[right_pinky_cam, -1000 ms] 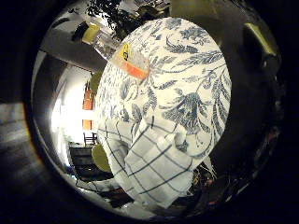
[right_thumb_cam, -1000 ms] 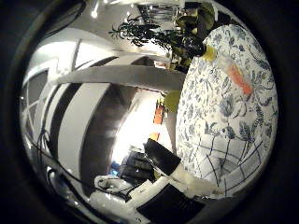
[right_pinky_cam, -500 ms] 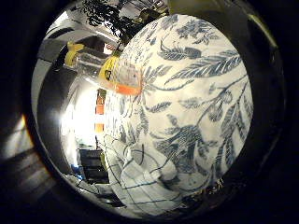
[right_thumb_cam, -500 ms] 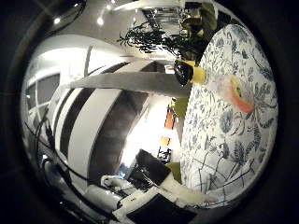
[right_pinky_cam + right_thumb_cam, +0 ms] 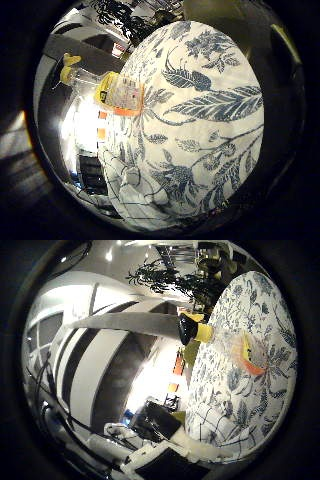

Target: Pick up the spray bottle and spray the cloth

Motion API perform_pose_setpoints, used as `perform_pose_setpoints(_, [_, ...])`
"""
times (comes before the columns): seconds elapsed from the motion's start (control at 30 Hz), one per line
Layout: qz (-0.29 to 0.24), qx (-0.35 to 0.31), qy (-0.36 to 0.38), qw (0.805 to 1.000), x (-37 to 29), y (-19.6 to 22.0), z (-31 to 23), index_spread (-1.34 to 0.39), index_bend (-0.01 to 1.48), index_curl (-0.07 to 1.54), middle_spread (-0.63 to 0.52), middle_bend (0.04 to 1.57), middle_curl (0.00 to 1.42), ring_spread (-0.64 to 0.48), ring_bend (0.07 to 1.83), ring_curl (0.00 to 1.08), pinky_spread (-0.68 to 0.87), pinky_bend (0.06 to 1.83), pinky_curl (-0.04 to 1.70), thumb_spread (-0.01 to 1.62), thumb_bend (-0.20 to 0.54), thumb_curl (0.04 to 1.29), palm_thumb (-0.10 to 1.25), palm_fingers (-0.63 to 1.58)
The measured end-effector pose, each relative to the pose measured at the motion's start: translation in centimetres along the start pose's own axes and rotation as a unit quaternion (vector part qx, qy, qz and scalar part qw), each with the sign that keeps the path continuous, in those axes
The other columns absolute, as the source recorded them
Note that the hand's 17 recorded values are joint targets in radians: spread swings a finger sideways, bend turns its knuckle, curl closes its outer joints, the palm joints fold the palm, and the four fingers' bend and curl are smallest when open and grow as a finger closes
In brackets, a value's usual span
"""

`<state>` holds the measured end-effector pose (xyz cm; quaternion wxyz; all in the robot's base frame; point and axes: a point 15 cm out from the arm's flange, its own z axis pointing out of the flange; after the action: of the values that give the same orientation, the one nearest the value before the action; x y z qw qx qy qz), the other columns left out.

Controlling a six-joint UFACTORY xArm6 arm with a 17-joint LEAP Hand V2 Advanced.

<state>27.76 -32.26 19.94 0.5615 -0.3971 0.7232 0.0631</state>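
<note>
The spray bottle (image 5: 112,90) has a clear body, a yellow and orange label and a yellow spray head. It stands on the round table's blue floral tablecloth (image 5: 210,110), near the table's edge. The thumb side palm view shows the bottle's yellow neck and dark head (image 5: 196,332). A white cloth with a dark check (image 5: 228,426) lies on the same tablecloth, away from the bottle; it also shows in the little finger side palm view (image 5: 135,182).
A dark leafy plant (image 5: 165,278) stands beyond the table. White walls and a dark floor (image 5: 110,360) lie past the table's edge. Furniture (image 5: 92,170) stands in a bright room in the distance.
The camera has moved closer to the bottle, which now looks larger in both views. The checked cloth has slid toward the edge of the little finger side view.
</note>
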Motion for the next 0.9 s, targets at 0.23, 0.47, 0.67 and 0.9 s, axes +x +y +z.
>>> perform_pose_setpoints(0.23, [-0.014, -0.012, 0.0, 1.0, -0.6, -1.1, 2.7, -0.17, 0.15, 0.26, 0.15, 0.29, 0.35, 0.2, 0.46, 0.27, 0.35, 0.48, 0.28, 1.0, -0.023, 0.31, 0.5, 0.09])
perform_pose_setpoints(0.47, [-0.028, -0.025, 0.018, 0.999, -0.8, -1.9, 5.2, -0.17, 0.15, 0.26, 0.15, 0.29, 0.35, 0.2, 0.46, 0.27, 0.34, 0.47, 0.28, 1.01, -0.025, 0.31, 0.53, 0.1])
perform_pose_setpoints(0.67, [-0.039, -0.027, 0.035, 0.998, -0.6, -2.8, 7.0, -0.18, 0.15, 0.26, 0.14, 0.3, 0.36, 0.19, 0.47, 0.27, 0.35, 0.46, 0.29, 1.01, -0.024, 0.31, 0.55, 0.12])
perform_pose_setpoints(0.9, [-0.051, -0.025, 0.034, 0.998, -1.8, -4.3, 9.8, -0.17, 0.15, 0.26, 0.11, 0.32, 0.36, 0.19, 0.5, 0.28, 0.34, 0.46, 0.29, 1.01, -0.021, 0.32, 0.59, 0.16])
